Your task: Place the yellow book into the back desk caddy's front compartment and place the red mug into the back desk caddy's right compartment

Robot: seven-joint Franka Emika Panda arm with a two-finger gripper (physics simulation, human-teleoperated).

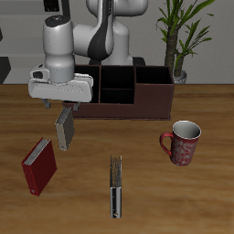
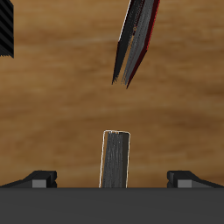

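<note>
The yellow book (image 1: 64,130) stands upright on the table in front of the back desk caddy (image 1: 151,99). My gripper (image 1: 61,106) hangs straight above the book, open and empty. In the wrist view the book's grey top edge (image 2: 115,159) lies midway between the two fingers (image 2: 39,178), which stand wide apart and clear of it; the gripper (image 2: 112,180) holds nothing. The red mug (image 1: 184,143) stands upright on the table nearer the front edge, well away from the gripper. The caddy's black-lined sections look empty.
A red book (image 1: 39,166) stands upright on the table close to the yellow book, nearer the front edge, and shows in the wrist view (image 2: 136,44). A dark book with a white-grey spine (image 1: 115,186) stands near the front edge. A potted plant (image 1: 179,37) stands behind the caddy.
</note>
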